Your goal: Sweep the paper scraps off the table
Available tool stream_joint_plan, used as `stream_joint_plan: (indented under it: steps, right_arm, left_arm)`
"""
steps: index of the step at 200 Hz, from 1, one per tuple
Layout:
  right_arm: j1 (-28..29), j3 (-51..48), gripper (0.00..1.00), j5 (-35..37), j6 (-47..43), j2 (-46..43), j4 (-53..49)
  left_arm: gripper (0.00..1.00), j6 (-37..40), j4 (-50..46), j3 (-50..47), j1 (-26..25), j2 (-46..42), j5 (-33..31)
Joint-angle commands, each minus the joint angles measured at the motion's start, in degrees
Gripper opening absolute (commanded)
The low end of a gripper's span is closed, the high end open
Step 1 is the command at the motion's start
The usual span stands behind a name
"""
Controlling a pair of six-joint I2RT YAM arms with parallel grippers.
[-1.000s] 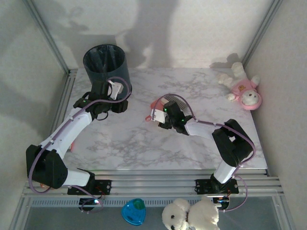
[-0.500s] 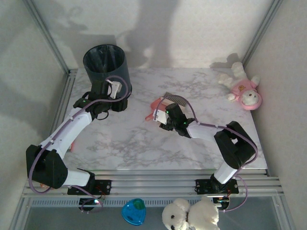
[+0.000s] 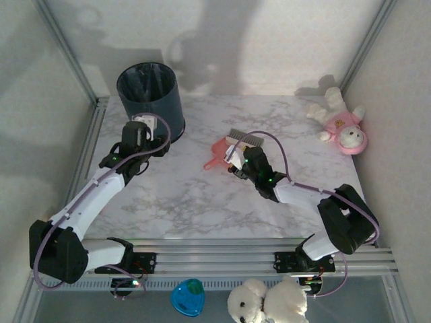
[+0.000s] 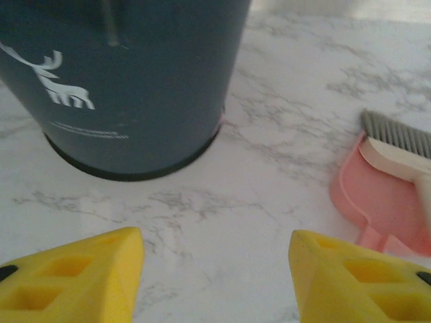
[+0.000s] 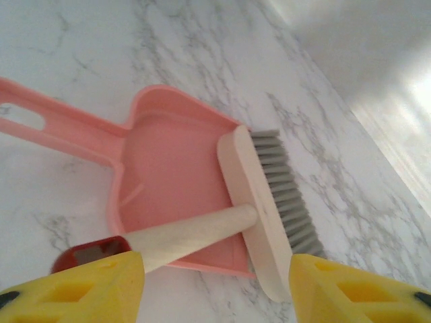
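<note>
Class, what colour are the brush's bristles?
The bristles are grey, clearest in the right wrist view.

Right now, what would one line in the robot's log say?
left jaws open, empty, facing bin | right jaws open at brush handle | brush lying across pink dustpan on table

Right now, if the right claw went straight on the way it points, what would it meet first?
Most likely the brush handle, lying across the pink dustpan just ahead of the right claw; depth is unclear.
</note>
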Motion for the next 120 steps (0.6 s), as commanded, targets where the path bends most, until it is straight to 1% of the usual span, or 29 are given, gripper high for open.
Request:
stream_joint_plan:
  steps: [1,21,76,103,120]
  right_arm:
    - [-1.06,-1.7,0.59,2.88,3.67,-2.31,2.83]
    - [-1.9,-2.51,0.6,3.97,4.81,-3.4,3.2]
    - [-4.4,-4.45,0.6,13.91,7.44,-5.27,5.39]
    - [-6.83,-5.17,0.6,18.1,9.77,-6.51,5.66]
    - [-9.21,-6.24,0.6,18.64,11.7,-7.5,6.35]
  left_arm:
    - [0.59,1.59,8.89,-3.57,0.29,-2.73,-8.09]
    - [0.59,2.7,13.14,-7.04,0.39,-4.12,-13.31]
    - [0.61,6.43,27.53,-18.46,0.71,-7.17,-27.72]
    - [0.63,8.55,34.56,-23.27,1.85,-7.68,-31.27]
    - [0.64,9.1,38.87,-26.4,3.22,-7.52,-32.19]
